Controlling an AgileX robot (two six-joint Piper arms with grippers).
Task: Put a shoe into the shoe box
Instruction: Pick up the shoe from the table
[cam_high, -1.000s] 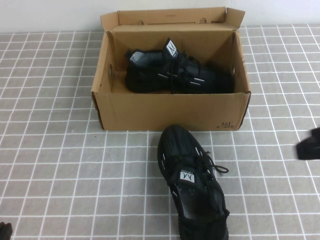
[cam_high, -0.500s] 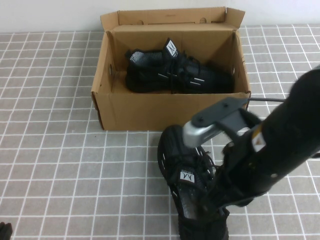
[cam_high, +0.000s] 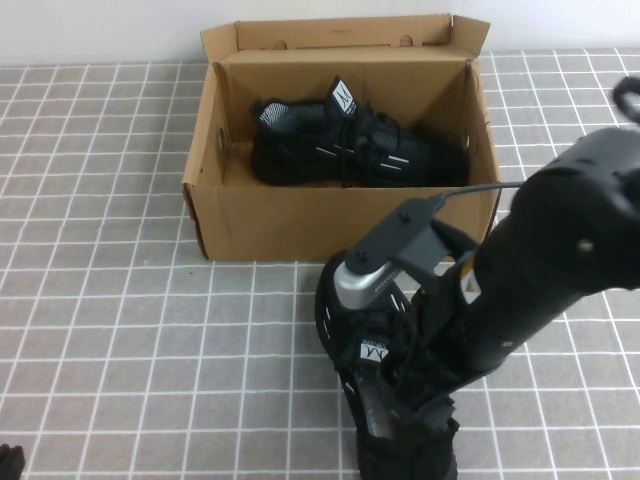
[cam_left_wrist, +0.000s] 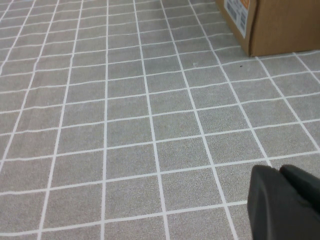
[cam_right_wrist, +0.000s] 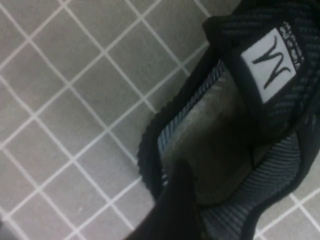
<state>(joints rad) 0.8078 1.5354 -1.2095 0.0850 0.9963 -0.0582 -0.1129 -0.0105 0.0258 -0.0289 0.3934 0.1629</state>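
Observation:
The shoe (cam_high: 343, 300) lies on the tiled floor just in front of the shoe box (cam_high: 340, 225), toe toward the box; its toe, white tongue logo, side and heel end show around my right arm. In the right wrist view its open collar (cam_right_wrist: 225, 130) fills the right part of the frame. My right gripper (cam_high: 402, 395) is open and low over the shoe's opening (cam_right_wrist: 240, 200), with one finger (cam_right_wrist: 172, 205) at the collar edge. My left gripper (cam_high: 8, 462) is shut and empty at the near left corner, also seen in the left wrist view (cam_left_wrist: 280, 172).
The identical mate (cam_high: 350, 148) lies on its side inside the box, whose lid flap (cam_high: 340, 35) stands open against the back wall. A corner of the box shows in the left wrist view (cam_left_wrist: 275, 25). Grey tiled floor lies on both sides.
My right arm has swung in from the right edge and come down over the shoe on the floor, shifting slightly left in the last half second. The shoe and left gripper have not moved.

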